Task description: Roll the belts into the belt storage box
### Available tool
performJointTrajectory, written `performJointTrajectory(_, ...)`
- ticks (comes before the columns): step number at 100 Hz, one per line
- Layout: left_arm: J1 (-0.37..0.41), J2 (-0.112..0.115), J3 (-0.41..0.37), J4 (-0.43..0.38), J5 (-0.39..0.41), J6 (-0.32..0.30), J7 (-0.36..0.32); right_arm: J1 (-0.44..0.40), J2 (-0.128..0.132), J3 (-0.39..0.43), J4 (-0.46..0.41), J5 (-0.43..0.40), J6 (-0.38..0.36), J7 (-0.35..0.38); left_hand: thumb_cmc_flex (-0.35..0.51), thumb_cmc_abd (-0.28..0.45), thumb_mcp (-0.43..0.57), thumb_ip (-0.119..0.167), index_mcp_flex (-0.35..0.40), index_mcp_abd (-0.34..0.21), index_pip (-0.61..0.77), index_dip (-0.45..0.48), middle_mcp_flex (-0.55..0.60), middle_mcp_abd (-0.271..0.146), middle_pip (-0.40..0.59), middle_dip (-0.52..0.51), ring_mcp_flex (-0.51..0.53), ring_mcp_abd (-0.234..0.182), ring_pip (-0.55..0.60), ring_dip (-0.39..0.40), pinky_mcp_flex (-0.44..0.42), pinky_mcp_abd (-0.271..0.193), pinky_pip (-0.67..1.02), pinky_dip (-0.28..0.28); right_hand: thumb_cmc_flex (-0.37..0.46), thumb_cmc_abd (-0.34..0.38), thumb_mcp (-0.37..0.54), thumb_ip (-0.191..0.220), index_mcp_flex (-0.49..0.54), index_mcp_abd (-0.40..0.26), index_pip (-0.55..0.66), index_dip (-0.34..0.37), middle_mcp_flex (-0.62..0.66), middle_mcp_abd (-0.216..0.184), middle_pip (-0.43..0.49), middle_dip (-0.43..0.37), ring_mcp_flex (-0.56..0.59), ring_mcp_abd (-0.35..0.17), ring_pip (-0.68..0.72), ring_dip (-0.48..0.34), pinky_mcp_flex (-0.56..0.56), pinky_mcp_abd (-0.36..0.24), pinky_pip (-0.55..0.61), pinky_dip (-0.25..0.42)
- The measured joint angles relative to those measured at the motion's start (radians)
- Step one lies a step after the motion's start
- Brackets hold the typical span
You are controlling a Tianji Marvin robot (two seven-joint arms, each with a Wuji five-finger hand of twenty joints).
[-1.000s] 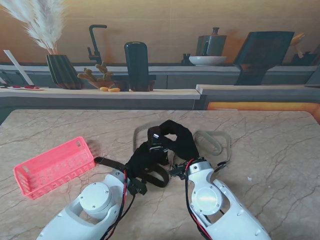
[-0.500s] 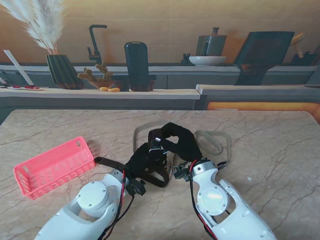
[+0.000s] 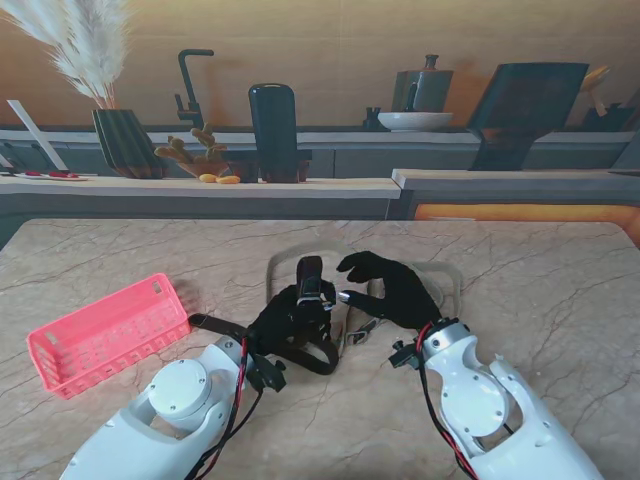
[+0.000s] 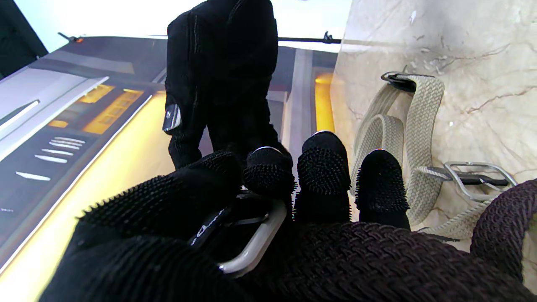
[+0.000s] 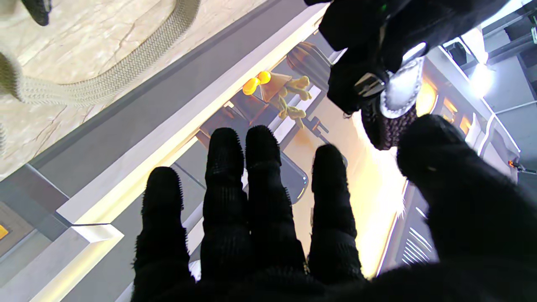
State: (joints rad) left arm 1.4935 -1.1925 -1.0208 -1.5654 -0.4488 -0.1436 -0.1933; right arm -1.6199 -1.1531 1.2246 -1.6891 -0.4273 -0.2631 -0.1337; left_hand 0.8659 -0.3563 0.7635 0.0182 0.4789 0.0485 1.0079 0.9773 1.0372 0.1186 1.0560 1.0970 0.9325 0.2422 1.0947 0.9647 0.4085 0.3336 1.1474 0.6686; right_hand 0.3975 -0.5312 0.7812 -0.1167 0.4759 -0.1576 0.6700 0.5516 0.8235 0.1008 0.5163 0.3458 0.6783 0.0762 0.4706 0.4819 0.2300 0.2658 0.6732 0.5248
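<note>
Since a second ago, the right hand [image 3: 385, 290] has pulled away toward 3 o'clock, off the dark belt [image 3: 300, 340], and its arm has swung outward with it. That hand now hovers with fingers spread and nothing in them; the right wrist view shows its fingers [image 5: 235, 197] extended and apart, holding nothing.

Nearest to me, at table centre, the left hand [image 3: 290, 315] is closed around the dark belt, which bends in a loop around it. In the left wrist view the fingertips [image 4: 323, 170] press against the belt's silver buckle [image 4: 251, 247], with the braided dark strap [image 4: 377, 260] crossing the palm. One end of this belt trails out toward 9 o'clock on the marble table [image 3: 540, 290].

Farther out, toward 12 o'clock from both hands, a beige woven belt [image 3: 440, 285] lies in loose curves on the table, partly hidden behind the hands. Its metal buckle [image 4: 478, 178] rests on the marble beside the dark belt.

At 9 o'clock, well apart from the belts, sits the pink basket [image 3: 105, 335], tilted at an angle, with nothing visible inside.
</note>
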Motion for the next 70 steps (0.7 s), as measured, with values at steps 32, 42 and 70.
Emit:
performJointTrajectory(32, -0.019, 0.017, 0.02, 0.02, 0.052, -0.041, -0.048, 0.004, 0.055, 0.032, -0.017, 0.258, 0.005, 0.292, 0.014, 0.0, -0.023, 0.006, 0.0, 0.0, 0.0, 0.01, 0.01, 0.0, 0.008, 0.012, -0.004, 0.007, -0.004, 0.01, -0.031, 0.0, 0.001, 0.011, 0.002, -0.036, -0.18, 0.009, -0.258, 0.021, -0.156, -0.054, -0.241, 0.009, -0.141, -0.048, -0.123, 0.01, -0.235, -0.087, -0.013, -0.049, -0.098, 0.019)
performJointTrajectory(42, -0.025, 0.024, 0.03, 0.026, 0.061, -0.054, -0.064, 0.042, 0.055, 0.0, 0.015, 0.259, 0.017, 0.282, 0.023, 0.0, -0.027, 0.006, 0.0, 0.0, 0.0, 0.01, 0.01, 0.0, 0.008, 0.012, -0.015, 0.009, -0.009, 0.01, -0.04, 0.0, 0.0, 0.011, 0.002, -0.038, -0.18, 0.009, -0.264, 0.045, -0.157, -0.054, -0.264, 0.01, -0.157, -0.049, -0.131, 0.014, -0.255, -0.099, -0.014, -0.069, -0.114, 0.026)
performJointTrajectory(70, -0.029, 0.031, 0.032, 0.031, 0.066, -0.065, -0.09, 0.111, 0.052, -0.05, 0.065, 0.352, 0.033, 0.342, 0.024, 0.001, -0.035, 0.007, 0.0, 0.0, 0.0, 0.011, 0.01, 0.0, -0.004, 0.019, -0.015, 0.012, -0.018, 0.01, -0.044, 0.0, -0.011, 0.011, 0.034, -0.06, -0.191, 0.01, -0.273, 0.062, -0.176, -0.076, -0.307, 0.017, -0.154, -0.072, -0.222, 0.006, -0.306, -0.175, -0.039, -0.147, -0.236, 0.001)
